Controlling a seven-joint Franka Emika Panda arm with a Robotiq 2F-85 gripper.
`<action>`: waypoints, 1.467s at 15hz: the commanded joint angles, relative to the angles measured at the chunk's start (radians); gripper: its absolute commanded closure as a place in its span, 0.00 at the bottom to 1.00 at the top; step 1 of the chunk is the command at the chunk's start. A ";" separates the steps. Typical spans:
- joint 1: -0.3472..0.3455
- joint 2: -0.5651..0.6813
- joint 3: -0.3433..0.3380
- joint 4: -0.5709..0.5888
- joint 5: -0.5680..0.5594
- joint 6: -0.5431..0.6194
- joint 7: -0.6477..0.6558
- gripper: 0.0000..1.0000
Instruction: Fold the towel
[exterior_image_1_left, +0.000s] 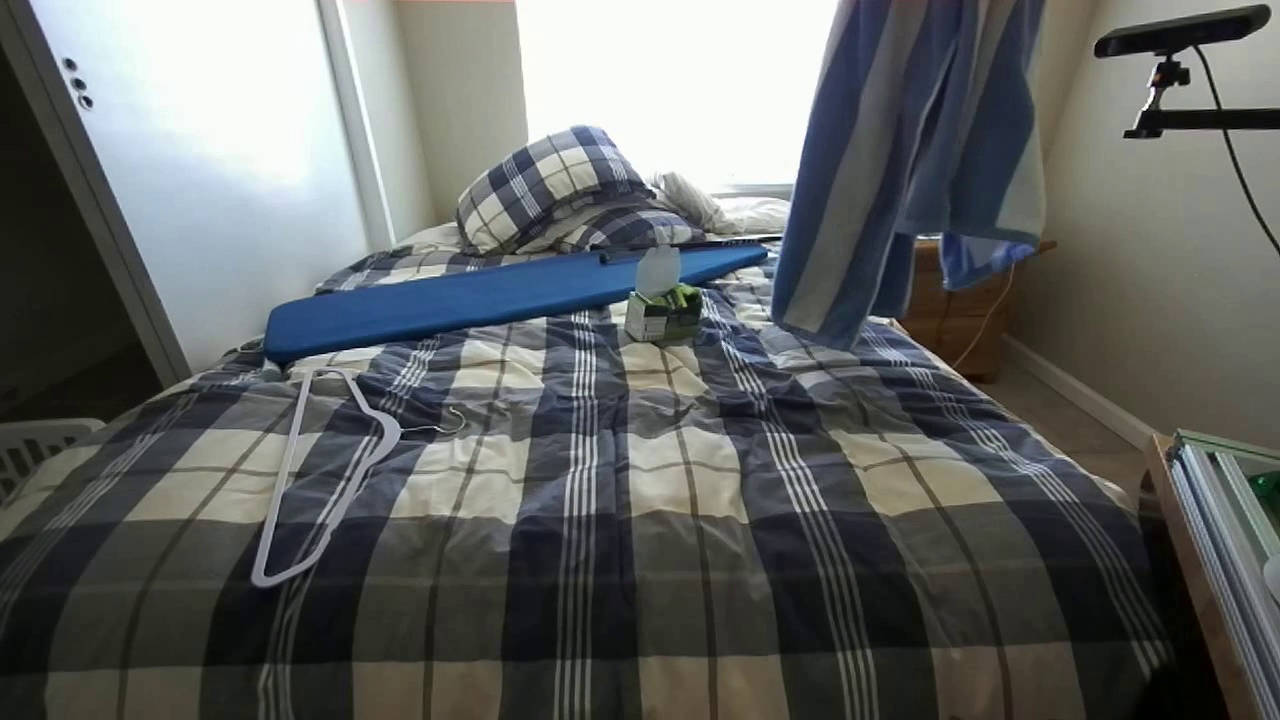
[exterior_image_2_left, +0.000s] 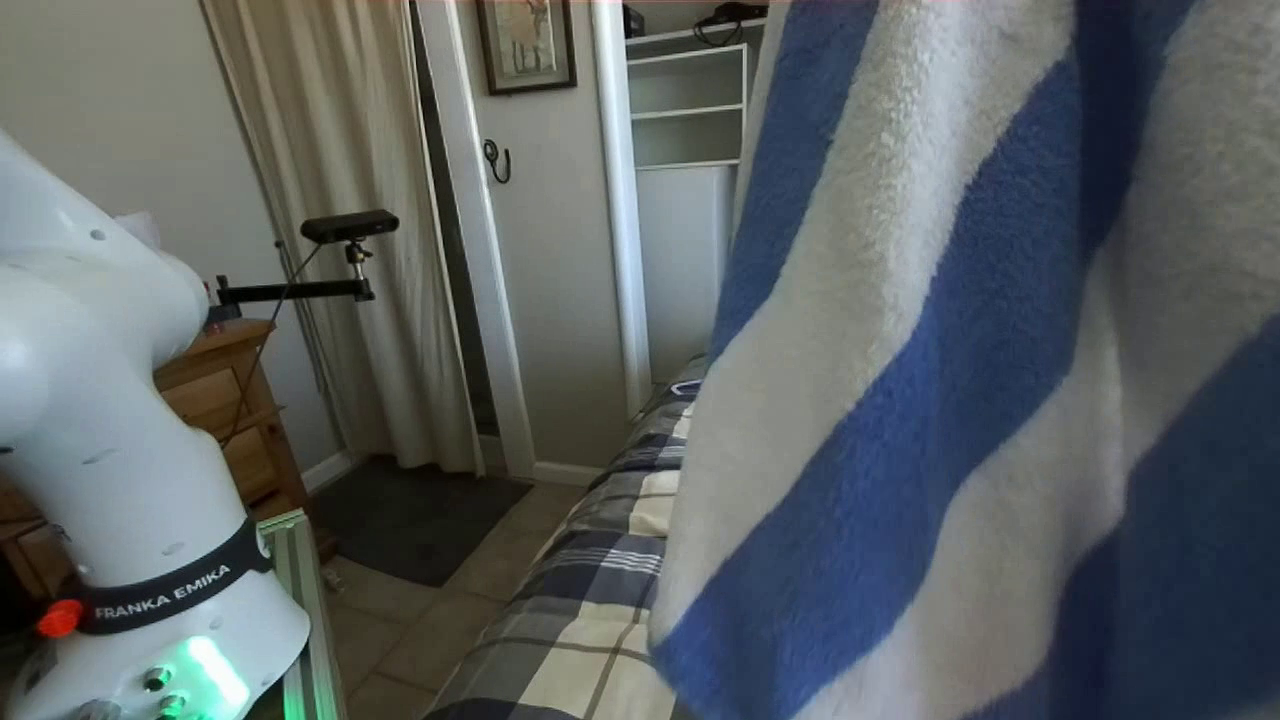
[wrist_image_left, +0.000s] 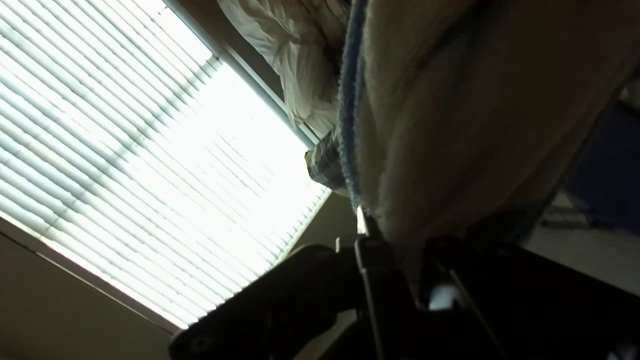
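Dark fingers (wrist_image_left: 382, 270) take up the foreground of the wrist view, set nearly together, with cloth gathered into the narrow space between them; they seem to have it pinched, though shadow hides the exact contact. Directly beyond the fingers spreads the towel (wrist_image_left: 475, 125), pale pile edged in blue. In both exterior views it hangs below them in loose upright folds of blue and white stripe, the fingers themselves being out of frame above.

Judging by that, the grasp and lift are done; no flat layer or deliberate crease shows, so laying it out, squaring the edges and every fold look left to do. Whether its lowest corner touches the bed that serves as the counter (exterior_image_1_left: 620, 560), beneath the fingers, I cannot tell.

Off to one side of the fingers, well apart from the hanging cloth, stands the white robot arm (exterior_image_2_left: 110, 480); its black band (exterior_image_2_left: 160, 598) reads FRANKA EMIKA, the only writing I can make out.

Lower than the fingers, on the counter, lie a pale hanger (exterior_image_1_left: 391, 435), a small green box (exterior_image_1_left: 665, 318) with print too small to read, and a blue board (exterior_image_1_left: 480, 300). Beyond come plaid pillows (exterior_image_1_left: 560, 190) and, farthest from the fingers, a bright window blind (wrist_image_left: 150, 150).
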 joint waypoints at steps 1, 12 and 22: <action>-0.010 -0.017 0.022 -0.114 -0.135 -0.034 0.014 0.97; 0.222 0.195 0.019 -0.379 0.388 -0.053 0.067 0.97; 0.156 0.585 0.008 -0.425 0.781 0.440 -0.221 0.97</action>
